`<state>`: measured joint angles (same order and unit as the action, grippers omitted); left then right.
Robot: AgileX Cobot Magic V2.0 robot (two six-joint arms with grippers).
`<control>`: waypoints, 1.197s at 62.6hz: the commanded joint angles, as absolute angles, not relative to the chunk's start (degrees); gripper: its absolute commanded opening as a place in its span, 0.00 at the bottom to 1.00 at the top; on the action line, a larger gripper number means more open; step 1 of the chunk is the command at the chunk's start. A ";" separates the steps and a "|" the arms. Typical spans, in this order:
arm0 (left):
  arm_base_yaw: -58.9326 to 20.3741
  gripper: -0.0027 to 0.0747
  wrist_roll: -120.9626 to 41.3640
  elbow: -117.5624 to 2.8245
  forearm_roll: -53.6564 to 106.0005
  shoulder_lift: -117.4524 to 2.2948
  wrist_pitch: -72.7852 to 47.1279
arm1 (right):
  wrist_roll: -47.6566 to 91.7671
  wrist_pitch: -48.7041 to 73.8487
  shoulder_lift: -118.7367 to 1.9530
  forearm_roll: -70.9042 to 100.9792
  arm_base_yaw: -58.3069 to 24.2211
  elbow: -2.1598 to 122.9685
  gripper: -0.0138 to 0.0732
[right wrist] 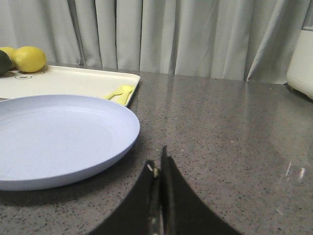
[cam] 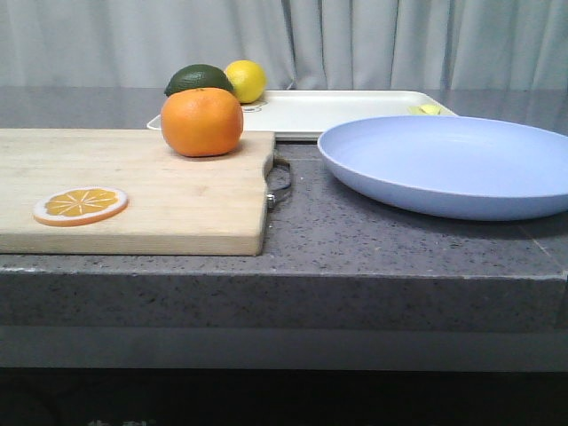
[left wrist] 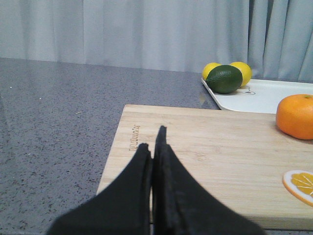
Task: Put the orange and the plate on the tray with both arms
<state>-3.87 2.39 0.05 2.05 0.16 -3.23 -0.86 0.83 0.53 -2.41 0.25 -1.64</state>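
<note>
My left tool [left wrist: 152, 147] hangs low over the near end of the cutting board [left wrist: 215, 161], its two black fingers pressed together with nothing between them. My right tool [right wrist: 159, 166] sits just above the bare counter [right wrist: 234, 137], fingers likewise closed and empty. Neither arm shows in the front view.

A small mark is burned into the board just ahead of my left tool's tips; I cannot read it. The tray also carries a faint printed figure near the fruit, too small to make out.

The orange [left wrist: 295, 116] rests on the board ahead of my left tool and off to its right, well apart from it. An orange slice [left wrist: 299, 184] lies flat on the board closer in, also to the right. Beyond the orange the tray [left wrist: 259, 98] sits on the counter, its near edge just past the board's far end, with a lime [left wrist: 224, 79] and two lemons [left wrist: 242, 72] at its left end and a small yellow piece [right wrist: 119, 93] at its right end. The plate [right wrist: 58, 137] lies on the counter ahead of my right tool and to its left, near but not touching, in front of the tray. A metal handle [cam: 280, 182] on the board's end sticks out toward the plate.
</note>
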 commanded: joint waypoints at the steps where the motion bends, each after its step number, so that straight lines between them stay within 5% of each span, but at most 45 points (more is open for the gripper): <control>1: -4.06 0.01 2.82 0.36 2.40 1.34 1.41 | -0.52 -3.92 1.81 -3.06 0.46 -1.31 0.08; 56: -4.06 0.01 2.82 -0.10 2.97 1.34 4.29 | -0.58 -2.64 1.81 -2.03 0.46 -0.44 0.08; 75: -4.15 0.01 2.82 -14.73 4.48 0.00 -6.18 | -0.58 10.00 0.33 1.17 0.46 14.63 0.08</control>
<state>-3.87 2.39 -8.48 4.02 0.16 -7.92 -0.86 10.71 0.53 0.95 0.25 8.60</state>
